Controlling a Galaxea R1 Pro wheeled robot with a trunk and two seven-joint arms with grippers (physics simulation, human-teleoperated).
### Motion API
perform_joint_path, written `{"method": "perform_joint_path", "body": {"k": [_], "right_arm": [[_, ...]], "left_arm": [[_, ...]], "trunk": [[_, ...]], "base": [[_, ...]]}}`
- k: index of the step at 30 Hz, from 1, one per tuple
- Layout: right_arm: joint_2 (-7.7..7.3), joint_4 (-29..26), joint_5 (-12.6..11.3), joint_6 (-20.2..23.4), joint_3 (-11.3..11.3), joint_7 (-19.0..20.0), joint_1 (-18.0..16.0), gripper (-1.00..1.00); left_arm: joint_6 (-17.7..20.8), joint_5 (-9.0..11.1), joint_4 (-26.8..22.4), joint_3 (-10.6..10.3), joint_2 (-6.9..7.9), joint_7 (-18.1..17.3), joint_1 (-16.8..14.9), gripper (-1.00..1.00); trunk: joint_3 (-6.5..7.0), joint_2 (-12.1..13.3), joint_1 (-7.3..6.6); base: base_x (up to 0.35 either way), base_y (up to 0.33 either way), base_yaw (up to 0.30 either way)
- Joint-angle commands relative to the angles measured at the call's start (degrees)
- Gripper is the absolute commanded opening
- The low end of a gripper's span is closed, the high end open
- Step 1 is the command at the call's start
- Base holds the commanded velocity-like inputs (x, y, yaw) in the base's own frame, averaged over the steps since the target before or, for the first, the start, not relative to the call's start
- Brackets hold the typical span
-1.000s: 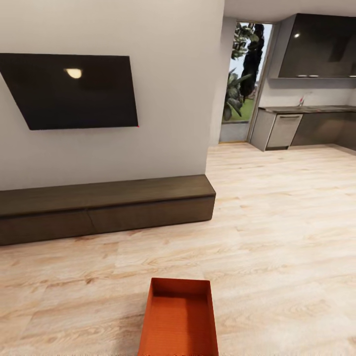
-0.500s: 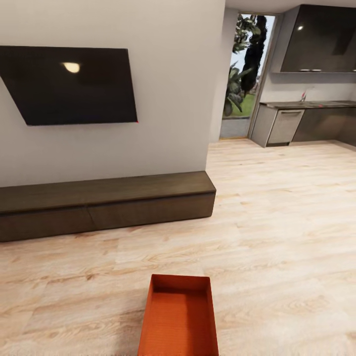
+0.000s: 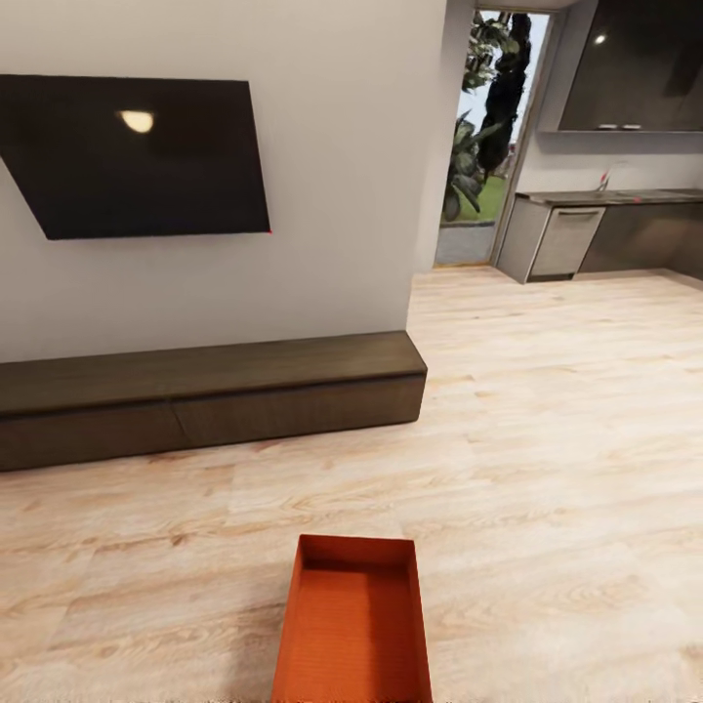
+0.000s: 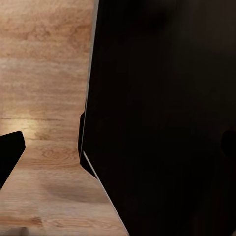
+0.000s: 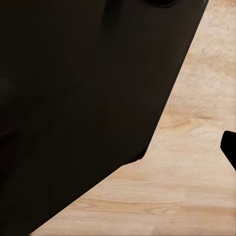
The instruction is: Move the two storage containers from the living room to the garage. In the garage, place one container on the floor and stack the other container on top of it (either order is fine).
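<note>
While the head view had tipped slightly downward since a second before, so that the whole scene sat a little higher in the picture, the things in the living room themselves had not shifted against one another. One orange-red storage container (image 3: 353,625) stood on the light wood-plank flooring (image 3: 547,469), open side up and with nothing inside, well in front of the dark wood bench (image 3: 210,395) and nearer that bench's right end than its left. More of the container's length showed than earlier, its far rim having risen in the view along with everything else. Above the bench the black TV (image 3: 137,156) hung on the cream wall (image 3: 332,195), a lamp's glare reflected in its upper part. Beyond the bench's right end the flooring ran on to a kitchen with grey cabinets (image 3: 566,239) and a glazed door (image 3: 488,127) showing greenery outside.

Both wrist views looked down on wood planks past a large dark body of the robot (image 4: 162,118) (image 5: 83,108), with a small black tip at one edge of each picture. Whether either claw was spread or pressed together could not be told. Neither wrist view showed a container between the fingers.
</note>
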Motion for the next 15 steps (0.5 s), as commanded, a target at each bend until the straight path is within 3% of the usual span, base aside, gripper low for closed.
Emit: {"method": "perform_joint_path", "body": {"k": [1, 15], "right_arm": [[0.05, 0.17, -0.49, -0.31, 0.48, -0.07, -0.05, 1.0], [0.05, 0.19, -0.43, -0.31, 0.48, -0.07, -0.05, 1.0]], "left_arm": [[-0.16, 0.3, 0.04, 0.0, 0.0, 0.01, -0.02, 1.0], [-0.16, 0.27, 0.04, 0.0, 0.0, 0.01, -0.02, 1.0]], "trunk": [[-0.14, -0.02, 0.0], [-1.44, -0.02, 0.0]], "base": [[0.0, 0.0, 0.0], [0.0, 0.0, 0.0]]}}
